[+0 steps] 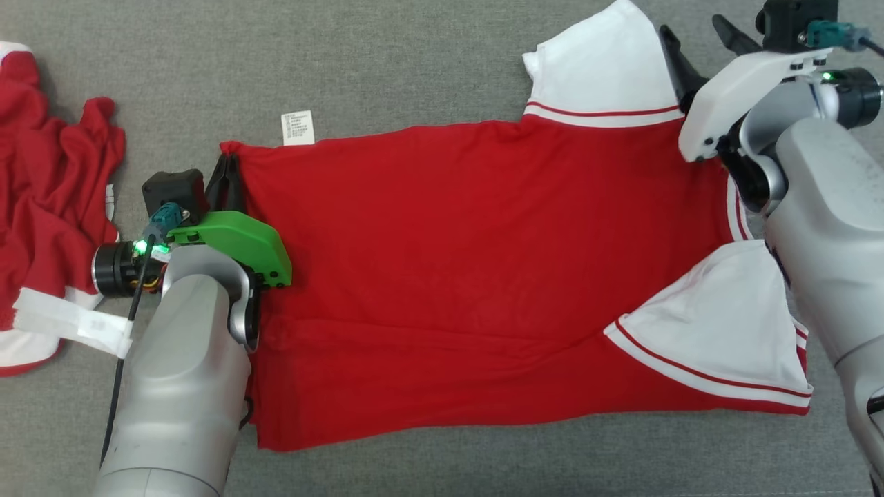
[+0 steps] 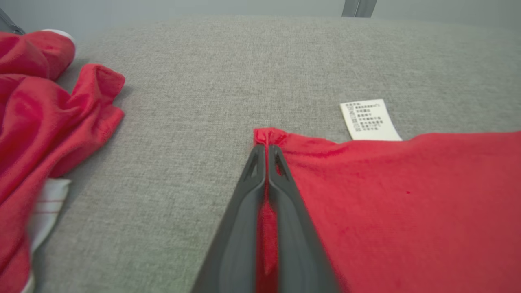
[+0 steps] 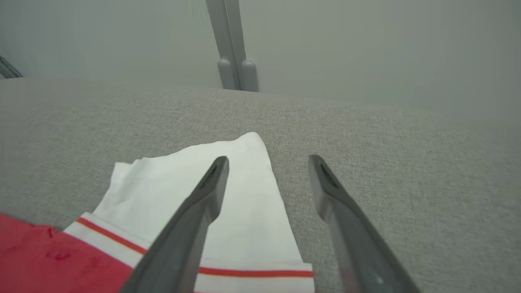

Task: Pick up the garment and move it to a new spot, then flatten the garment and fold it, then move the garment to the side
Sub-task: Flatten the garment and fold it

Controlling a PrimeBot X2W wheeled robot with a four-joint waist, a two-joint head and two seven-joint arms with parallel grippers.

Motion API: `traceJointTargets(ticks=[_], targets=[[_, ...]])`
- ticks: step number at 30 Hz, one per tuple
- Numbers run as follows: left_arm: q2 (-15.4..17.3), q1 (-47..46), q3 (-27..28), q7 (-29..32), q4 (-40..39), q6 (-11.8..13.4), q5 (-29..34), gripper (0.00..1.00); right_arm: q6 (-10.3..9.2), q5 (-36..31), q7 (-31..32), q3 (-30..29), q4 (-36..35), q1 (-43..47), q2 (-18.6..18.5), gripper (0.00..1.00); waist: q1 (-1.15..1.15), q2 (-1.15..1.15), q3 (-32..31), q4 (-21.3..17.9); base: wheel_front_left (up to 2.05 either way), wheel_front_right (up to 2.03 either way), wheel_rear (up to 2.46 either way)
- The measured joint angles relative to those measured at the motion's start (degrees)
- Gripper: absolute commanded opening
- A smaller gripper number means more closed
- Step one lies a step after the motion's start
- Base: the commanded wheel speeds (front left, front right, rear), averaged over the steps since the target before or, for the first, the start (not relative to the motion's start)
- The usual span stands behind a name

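At the far left a crumpled heap of red and white cloth is lying bunched up, apart from the work. Just beside it the left gripper is pinching the far hem corner of the task's red knit shirt with white stripe-edged sleeves. Its dark fingers are pressing together with a sliver of red cloth showing between them. A white printed care label is sticking out next to that corner. The shirt is lying spread across the middle with its body mostly flat, one white sleeve reaching away from the robot and the other lying turned in over the red. At the right, the right gripper is moving with its fingers spread wide, straddling the outer edge of the far sleeve and gripping nothing. The moving and flattening are looking largely done and the fold seems to be just beginning, with one corner gripped, the sleeve side not yet taken, and setting the shirt aside left to do. A grey woven fabric surface is carrying everything, and beyond it a pale plain wall and a grey upright post are showing.
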Motion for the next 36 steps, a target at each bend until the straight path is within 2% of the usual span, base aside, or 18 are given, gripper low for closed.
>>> traceJointTargets(ticks=[6,10,18,20,27,31,36], targets=[[-0.65,-0.18,-2.26,-0.01,-3.42,-0.77,-0.56,0.0,-0.01,1.66,2.41,4.0,4.47,-5.48,-2.26,1.0,0.0,0.0,2.53,3.12,0.0,0.0,0.0],[-0.64,-0.19,-5.56,-0.04,-5.98,-1.22,-4.19,0.0,0.0,1.96,3.47,5.45,8.28,-8.54,-3.36,1.0,0.0,0.0,4.32,5.07,0.0,0.0,0.0],[-0.62,-0.73,-11.78,-0.12,-9.11,0.81,-8.69,0.0,-0.01,2.08,4.16,8.17,13.38,-13.25,-4.27,0.99,0.0,0.0,7.45,8.3,0.0,0.0,0.0],[-0.62,-0.88,-12.29,-0.16,-9.66,1.11,-9.27,0.0,-0.07,2.24,4.37,9.11,13.57,-14.11,-4.39,0.0,0.0,0.0,8.08,8.67,0.0,0.0,0.0],[-0.65,-2.28,-11.52,-0.03,-11.26,2.7,-9.77,0.0,0.04,2.3,1.27,10.68,15.43,-15.69,-5.59,0.0,0.0,0.0,8.66,8.22,0.0,0.0,0.0],[-0.7,-3.3,-10.28,0.01,-12.49,2.82,-7.35,0.0,0.02,1.52,-3.92,9.65,17.77,-17.04,-6.54,0.0,0.0,0.0,8.25,7.52,0.0,0.0,0.0],[-0.68,-4.38,-8.09,0.03,-14.01,2.46,-4.79,0.0,0.01,0.34,-10.95,7.71,19.72,-19.45,-5.6,0.0,0.0,0.0,7.42,6.49,0.0,0.0,0.0]])
